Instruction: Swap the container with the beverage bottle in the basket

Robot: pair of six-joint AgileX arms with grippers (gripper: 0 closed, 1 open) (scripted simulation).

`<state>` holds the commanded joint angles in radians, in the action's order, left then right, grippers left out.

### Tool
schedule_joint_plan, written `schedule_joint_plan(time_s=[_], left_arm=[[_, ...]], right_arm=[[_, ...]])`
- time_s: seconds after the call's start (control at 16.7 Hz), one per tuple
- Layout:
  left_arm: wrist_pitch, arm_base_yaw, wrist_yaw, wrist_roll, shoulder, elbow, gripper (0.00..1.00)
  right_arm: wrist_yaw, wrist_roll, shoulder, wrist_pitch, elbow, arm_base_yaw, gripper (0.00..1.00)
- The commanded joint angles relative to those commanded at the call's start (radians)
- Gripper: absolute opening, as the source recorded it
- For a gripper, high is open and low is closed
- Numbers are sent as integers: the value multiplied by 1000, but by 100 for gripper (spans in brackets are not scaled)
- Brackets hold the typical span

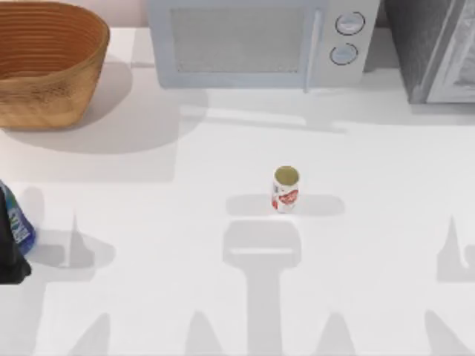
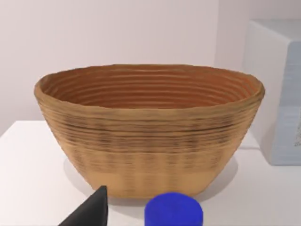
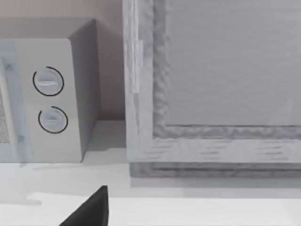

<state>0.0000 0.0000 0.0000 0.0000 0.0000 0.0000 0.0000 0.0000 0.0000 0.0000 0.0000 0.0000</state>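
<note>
At the left edge of the desk point(image 1: 223, 148), in front of the basket point(image 1: 44, 63), my left gripper point(image 1: 11, 248) is at the beverage bottle point(image 1: 18, 226); the dark mass of the gripper is against the blue label, and in my left wrist view the bottle's blue cap point(image 2: 174, 211) sits beside one dark finger point(image 2: 91, 212), with the basket's ribbed wall rising beyond it. I judge the jaws open around the bottle, with a gap between the finger and the cap. The container point(image 1: 285, 189) stands upright on the open desk, well to the right of the basket and in front of the microwave point(image 1: 252, 41). My right gripper point(image 3: 91, 212) is parked off to the right, facing the grey cabinet; I cannot tell whether it is open. The main risk I see is the bottle slipping or tipping when set down, since it is tall and narrow and close to the desk's edge. Another is clipping the basket rim when carrying the container over, which could shove the basket. The container's label shows red markings on white, the bottle's label green and white marks on blue; none of it is readable as words.
</note>
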Motion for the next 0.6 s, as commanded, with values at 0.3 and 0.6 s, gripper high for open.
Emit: schedule_joint_plan(time_s=[0.3,0.6], left_arm=[[7,-1,2,1,14,0,100],[153,27,17,8,201,-27,100]], right_arm=[[0,0,0,0,0,0,100],[0,0,0,0,0,0,100]])
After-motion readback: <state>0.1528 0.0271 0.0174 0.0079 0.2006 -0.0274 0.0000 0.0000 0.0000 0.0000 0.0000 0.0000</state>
